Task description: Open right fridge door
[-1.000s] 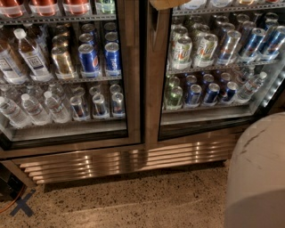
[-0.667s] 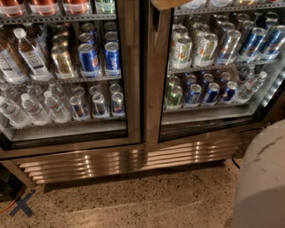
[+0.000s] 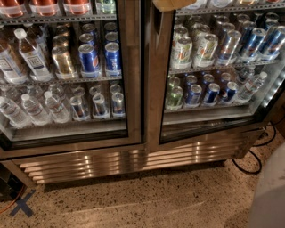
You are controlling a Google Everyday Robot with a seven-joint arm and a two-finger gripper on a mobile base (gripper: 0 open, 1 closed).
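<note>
Gripper [image 3: 171, 4], a tan shape cut off by the top edge, sits where it was; whether it is wide or narrow I cannot tell. Nearest the camera, the white arm casing [image 3: 272, 191] has slid toward the right edge. Beyond it, the right fridge door [image 3: 156, 89] stands directly below the gripper, its steel left frame just under it.

The floor [image 3: 147, 200], a speckled tan terrazzo, carries the steel-louvred fridge base [image 3: 129, 162], a blue tape cross [image 3: 22, 203] at left and a looping black cable [image 3: 244, 172] at right; the tan gripper [image 3: 171, 4] sits at the top edge
</note>
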